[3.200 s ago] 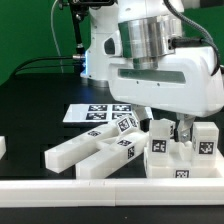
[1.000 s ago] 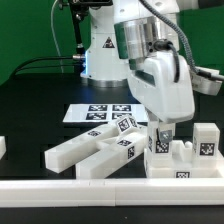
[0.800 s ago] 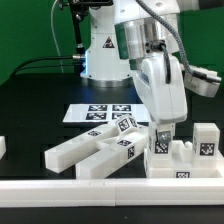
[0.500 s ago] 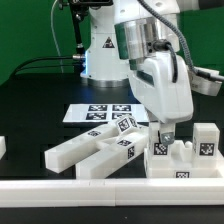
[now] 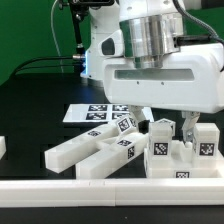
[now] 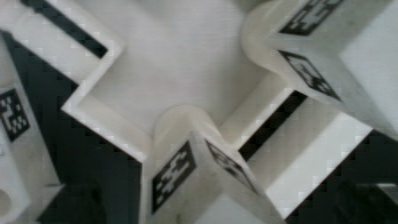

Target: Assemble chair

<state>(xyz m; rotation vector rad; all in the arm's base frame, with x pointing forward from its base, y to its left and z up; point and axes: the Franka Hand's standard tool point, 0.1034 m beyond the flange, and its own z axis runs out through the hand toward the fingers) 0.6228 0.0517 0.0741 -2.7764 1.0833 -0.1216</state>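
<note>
White tagged chair parts [image 5: 85, 155] lie on black bench [image 5: 40, 100], marker board [image 5: 85, 113] behind. End effector [image 5: 168, 122] hangs over blocks [image 5: 205, 140] at the exterior view's right, jaws apart, grasping nothing.

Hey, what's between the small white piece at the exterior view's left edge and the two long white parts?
Nothing: the exterior view shows only bare black table between the small white piece and the long white parts.
</note>
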